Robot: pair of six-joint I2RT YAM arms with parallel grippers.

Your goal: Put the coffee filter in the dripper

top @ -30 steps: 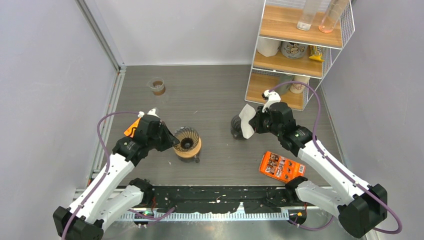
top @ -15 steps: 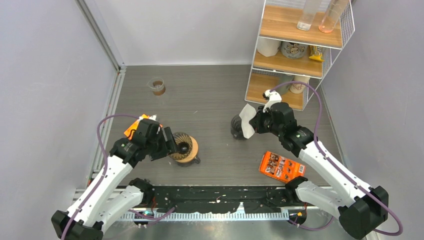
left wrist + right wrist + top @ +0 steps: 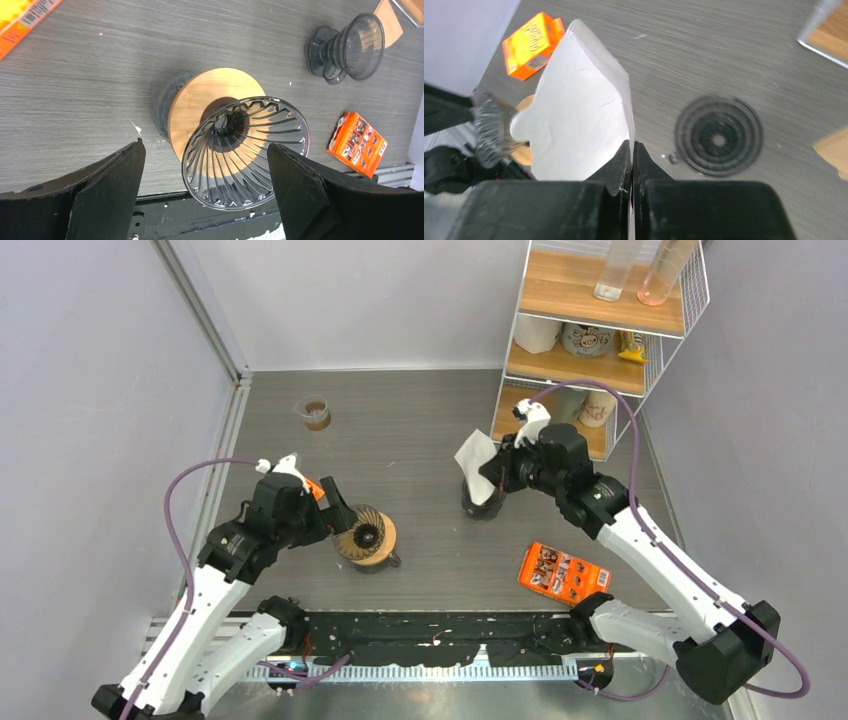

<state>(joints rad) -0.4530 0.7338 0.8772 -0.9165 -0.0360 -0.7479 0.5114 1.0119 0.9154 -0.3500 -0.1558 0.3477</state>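
1. The right gripper [image 3: 631,150] pinches the white coffee filter [image 3: 574,110] tight, mid-frame in the top view, where it hides part of the dark dripper [image 3: 482,508]
2. The left gripper [image 3: 205,172] gapes wide just short of the ribbed dripper [image 3: 245,155]; its fingers [image 3: 107,185] are cut off at the bottom edge

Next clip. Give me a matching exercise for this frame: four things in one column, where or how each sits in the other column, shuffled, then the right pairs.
Things
1. coffee filter
2. wood-collared dripper
3. orange box
4. small cup

Places or states
A. far side of the table, to the left, standing alone
B. pinched in the shut right gripper
C. flat on the table, near side, to the right
D. just ahead of the open left gripper, not gripped

Pairs: 1-B, 2-D, 3-C, 4-A
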